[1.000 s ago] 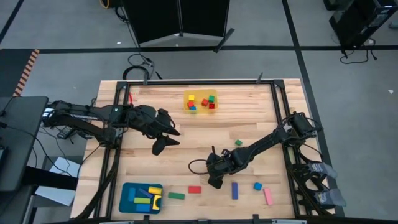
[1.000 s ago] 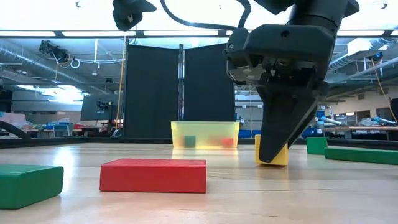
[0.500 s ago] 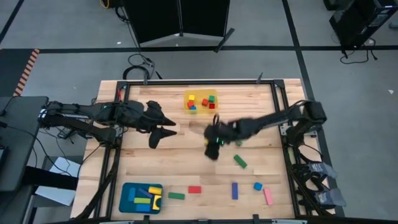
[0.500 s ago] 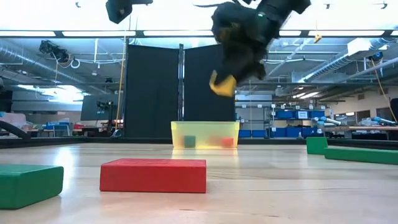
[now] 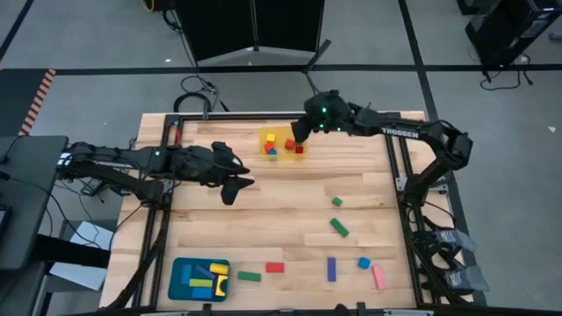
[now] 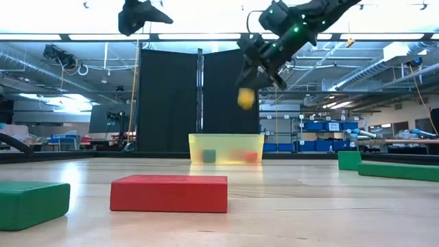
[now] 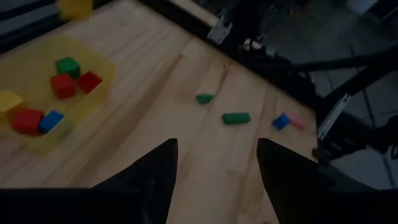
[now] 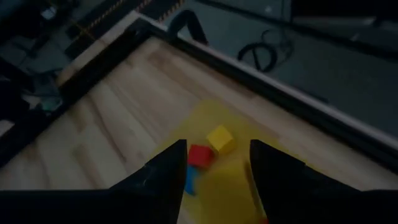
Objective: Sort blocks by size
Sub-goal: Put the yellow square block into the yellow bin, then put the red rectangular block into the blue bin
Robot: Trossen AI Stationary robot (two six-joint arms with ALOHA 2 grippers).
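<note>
My right gripper (image 5: pixel 297 133) is open, high above the translucent yellow tray (image 5: pixel 283 143) at the table's far middle. A yellow cube (image 6: pixel 245 98) is in the air just below its fingers, apart from them. It shows between the spread fingers in the right wrist view (image 8: pixel 219 138). The tray holds red, yellow, green and blue cubes (image 7: pixel 62 84). My left gripper (image 5: pixel 235 189) is open and empty above the table, left of the tray.
A teal tray (image 5: pixel 200 277) with bars sits at the near left. Loose blocks lie on the near half: a red one (image 5: pixel 275 267), green ones (image 5: pixel 249 276) (image 5: pixel 339 227) (image 5: pixel 336 202), a blue bar (image 5: pixel 331 269), a blue cube (image 5: pixel 363 262) and a pink bar (image 5: pixel 378 277).
My right gripper has risen from the table's near middle with the yellow cube and swung toward the far edge, to above the yellow tray. It has let go: the cube is now free below its fingers.
</note>
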